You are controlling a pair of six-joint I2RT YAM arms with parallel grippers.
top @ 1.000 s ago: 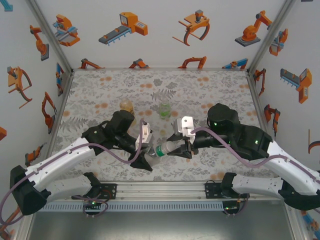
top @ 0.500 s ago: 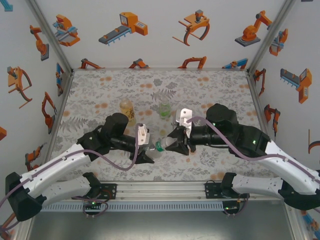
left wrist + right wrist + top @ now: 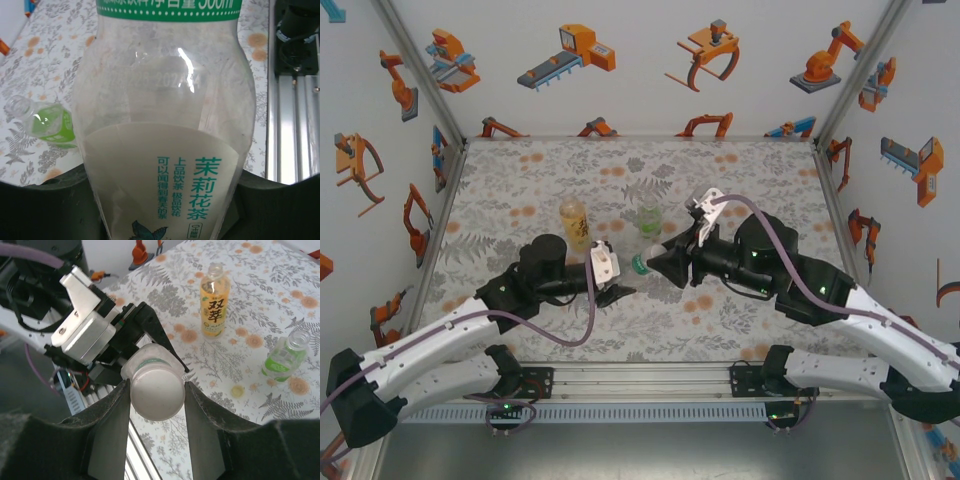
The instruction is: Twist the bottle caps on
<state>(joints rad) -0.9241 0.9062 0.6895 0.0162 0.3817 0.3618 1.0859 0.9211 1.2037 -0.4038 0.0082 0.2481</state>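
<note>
The clear bottle point(image 3: 160, 115) has a green label and teal print. The left end effector point(image 3: 620, 290) is clamped on it, on the arms' side of the amber bottle point(image 3: 574, 222). The right end effector point(image 3: 653, 265) is closed on a white cap point(image 3: 156, 392) at that bottle's green-ringed neck. The right wrist view adds a small yellow spot point(image 3: 237, 390) on the counter point(image 3: 260, 285) near the amber bottle. It also shows that bottle and the green bottle point(image 3: 285, 357) standing uncapped.
</note>
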